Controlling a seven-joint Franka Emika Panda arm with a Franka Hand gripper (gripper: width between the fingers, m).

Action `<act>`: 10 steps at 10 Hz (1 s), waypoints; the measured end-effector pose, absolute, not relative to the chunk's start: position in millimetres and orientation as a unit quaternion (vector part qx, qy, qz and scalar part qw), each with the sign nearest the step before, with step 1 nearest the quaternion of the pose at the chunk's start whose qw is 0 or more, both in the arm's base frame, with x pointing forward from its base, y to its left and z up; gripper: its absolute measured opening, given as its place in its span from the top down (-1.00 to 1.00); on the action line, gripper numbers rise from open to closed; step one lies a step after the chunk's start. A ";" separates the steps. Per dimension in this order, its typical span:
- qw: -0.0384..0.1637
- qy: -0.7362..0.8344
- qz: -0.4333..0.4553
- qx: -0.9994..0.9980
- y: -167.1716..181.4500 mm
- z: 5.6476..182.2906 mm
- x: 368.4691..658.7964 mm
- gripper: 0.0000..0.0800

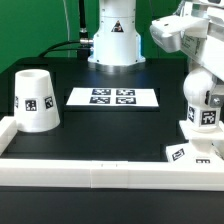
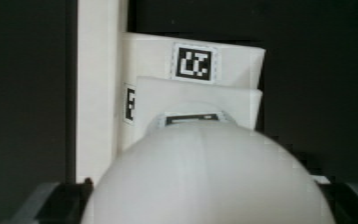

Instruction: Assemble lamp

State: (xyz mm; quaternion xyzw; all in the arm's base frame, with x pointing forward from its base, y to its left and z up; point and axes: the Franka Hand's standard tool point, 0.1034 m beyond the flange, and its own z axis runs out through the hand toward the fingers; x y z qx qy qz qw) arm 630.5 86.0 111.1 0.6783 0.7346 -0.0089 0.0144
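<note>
black matte tabletop (image 1: 100, 125) under a green backdrop, edged by a white rail (image 2: 99, 90), is what you are working on. take the base (image 2: 194, 85) as your landmark: it is a flat square slab of smooth white plastic with black-and-white tags, and it lies tucked against the rail, probably so it cannot slide. the gripper (image 1: 203, 92) stands right over the base. its fingers (image 2: 60, 205) are spread just wide enough to sit on either side of the bulb (image 2: 202, 170) and look clamped on it. the bulb is rounded, glossy and hard to grip. you hold it upright above the base, likely to seat it there, though whether it touches the base cannot be told. the shade (image 1: 35, 100), a tapered cup, waits well apart from the base, toward the exterior view's left. the marker board (image 1: 112, 97) lies flat between the shade and the base.
</note>
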 end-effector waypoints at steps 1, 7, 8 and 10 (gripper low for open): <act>0.015 0.726 -0.009 0.688 85.9 111.1 630.5 -0.44; -0.004 0.530 0.000 0.848 82.3 110.0 629.1 -0.45; -0.005 0.506 0.000 0.862 82.5 109.9 628.9 -0.45; -0.005 0.454 0.001 0.891 83.0 109.8 629.0 -0.45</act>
